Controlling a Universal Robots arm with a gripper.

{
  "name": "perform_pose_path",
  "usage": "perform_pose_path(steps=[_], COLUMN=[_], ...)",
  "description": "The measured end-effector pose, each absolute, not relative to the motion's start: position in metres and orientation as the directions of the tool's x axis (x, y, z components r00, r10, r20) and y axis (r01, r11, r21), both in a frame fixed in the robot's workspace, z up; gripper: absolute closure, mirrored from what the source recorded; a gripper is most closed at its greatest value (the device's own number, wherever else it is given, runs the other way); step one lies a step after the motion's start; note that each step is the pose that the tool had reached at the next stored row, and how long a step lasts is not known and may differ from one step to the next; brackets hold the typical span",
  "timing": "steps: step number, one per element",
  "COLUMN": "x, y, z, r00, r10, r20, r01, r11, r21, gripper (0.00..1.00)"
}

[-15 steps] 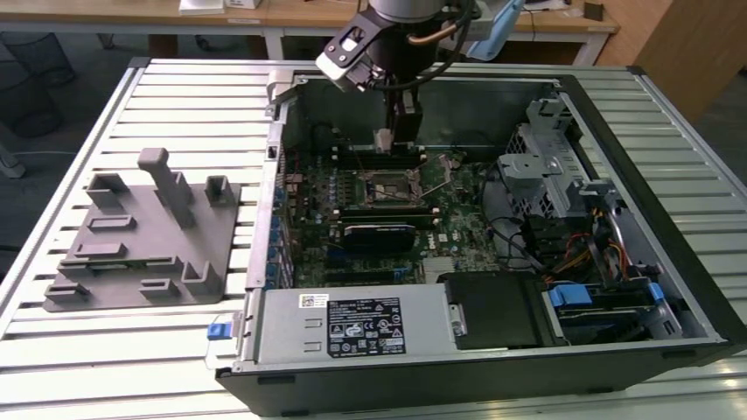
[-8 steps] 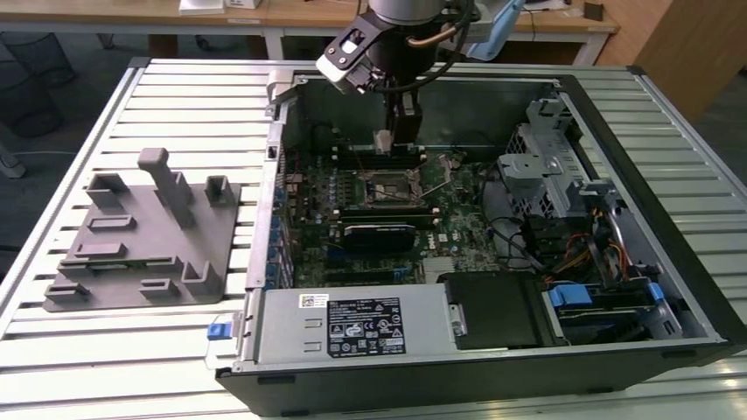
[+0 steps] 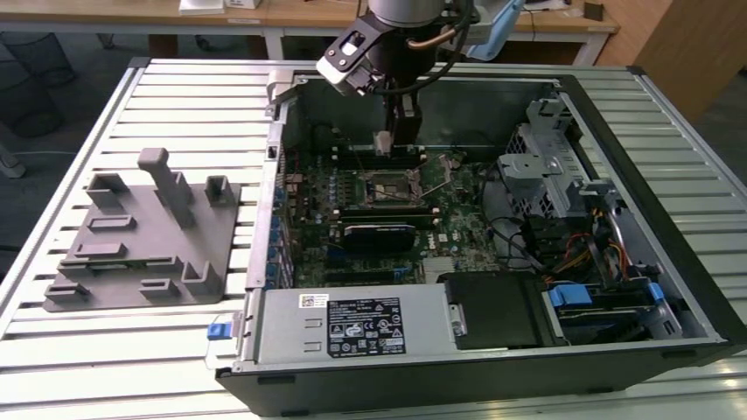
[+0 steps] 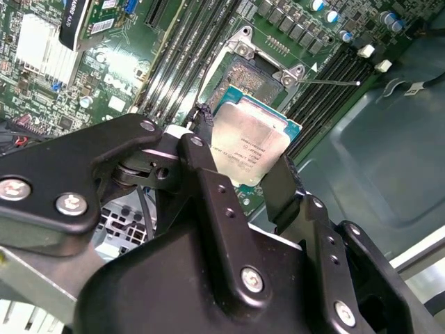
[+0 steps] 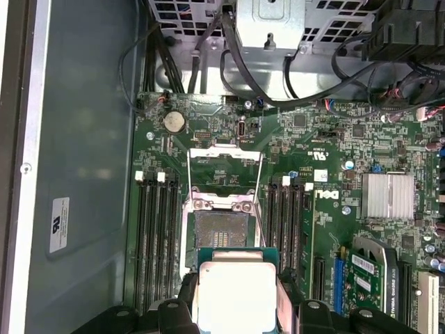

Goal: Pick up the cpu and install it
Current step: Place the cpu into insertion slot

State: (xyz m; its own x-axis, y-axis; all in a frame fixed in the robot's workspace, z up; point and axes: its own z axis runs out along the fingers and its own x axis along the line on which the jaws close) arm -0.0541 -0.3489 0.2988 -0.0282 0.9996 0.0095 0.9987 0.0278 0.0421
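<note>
1. Second wrist view: the gripper (image 4: 243, 167) pinches the cpu (image 4: 254, 142) by opposite edges between black fingers (image 4: 208, 184).
2. The chip is flat and square, with a silver-grey metal top, faint print and a thin greenish border.
3. In both wrist views it hangs just beside the open socket (image 5: 221, 229), unseated, above the motherboard (image 5: 327, 174).
4. In the exterior view, the gripper (image 3: 386, 144) reaches into the open computer case (image 3: 467, 385).

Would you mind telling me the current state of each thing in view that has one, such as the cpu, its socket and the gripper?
cpu: clamped by two edges, held above the socket, not seated.
gripper: shut on the cpu.
socket: open and empty, load frame swung back.
computer case: lying flat, side panel off.
grey holder block: resting on the table beside the case.
</note>
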Motion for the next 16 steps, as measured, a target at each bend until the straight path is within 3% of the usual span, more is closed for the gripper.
perform_pose_path(steps=[16], x=[-0.0541], y=[-0.3489], z=[0.2952], r00=[-0.028], r10=[1.0], r20=[0.009], r01=[0.999], r11=[0.028], r21=[0.042], gripper=[0.47])
